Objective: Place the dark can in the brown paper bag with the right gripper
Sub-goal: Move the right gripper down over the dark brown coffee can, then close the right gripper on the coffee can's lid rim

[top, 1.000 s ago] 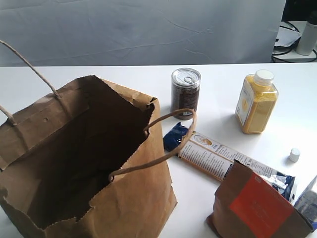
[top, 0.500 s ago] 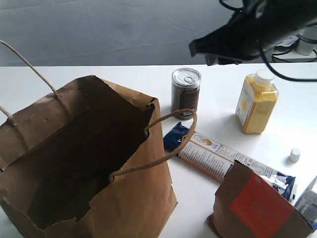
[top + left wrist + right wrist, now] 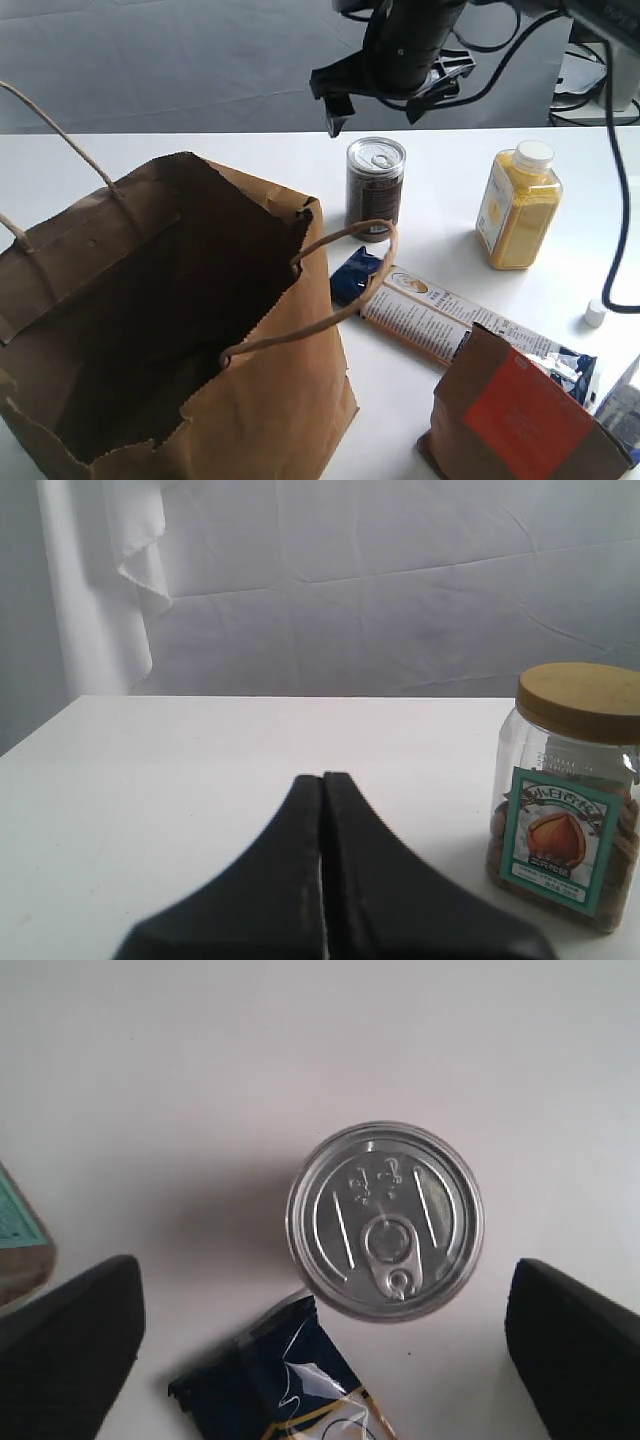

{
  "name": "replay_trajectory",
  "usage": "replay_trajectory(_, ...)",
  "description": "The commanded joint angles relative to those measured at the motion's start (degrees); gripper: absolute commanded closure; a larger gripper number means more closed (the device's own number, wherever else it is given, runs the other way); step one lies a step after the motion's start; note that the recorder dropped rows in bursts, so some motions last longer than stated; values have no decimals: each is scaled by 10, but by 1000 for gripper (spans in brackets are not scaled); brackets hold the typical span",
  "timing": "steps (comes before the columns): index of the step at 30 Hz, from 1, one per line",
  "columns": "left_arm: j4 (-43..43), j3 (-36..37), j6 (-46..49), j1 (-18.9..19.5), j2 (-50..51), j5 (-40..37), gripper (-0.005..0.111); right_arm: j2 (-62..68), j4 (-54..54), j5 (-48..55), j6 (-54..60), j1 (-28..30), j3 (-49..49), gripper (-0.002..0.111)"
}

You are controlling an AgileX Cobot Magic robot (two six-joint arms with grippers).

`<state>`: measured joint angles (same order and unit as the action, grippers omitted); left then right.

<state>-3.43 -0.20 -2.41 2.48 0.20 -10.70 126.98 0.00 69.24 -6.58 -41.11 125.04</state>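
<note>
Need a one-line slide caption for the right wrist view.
Open right pincer poised above the upright can on the white table, a dark blue packet beside it.

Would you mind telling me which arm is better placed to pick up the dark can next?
The right. The right hand hangs open directly above the dark can, fingers spread wider than its lid. The left hand is shut, facing a nut jar, with the can nowhere in its view.

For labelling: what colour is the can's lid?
The dark can's lid is shiny silver; clearest in the right wrist view.
</note>
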Motion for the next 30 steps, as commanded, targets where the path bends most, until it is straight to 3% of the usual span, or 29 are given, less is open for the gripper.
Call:
replay_trajectory(1, -1, 2, -2, -3, -2, 4, 107, 37, -8, 7, -3, 3, 10, 17)
replay_trajectory(24, -1, 2, -2, -3, -2, 4, 107, 114, -31, -87, -7, 19, 10, 19)
replay_trajectory(27, -1, 2, -2, -3, -2, 4, 107, 114, -29, -93, -10, 19, 10, 29)
replay_trajectory(30, -1, 2, -2, -3, -2, 4, 107, 114, -28, -87, -12, 18, 10, 60)
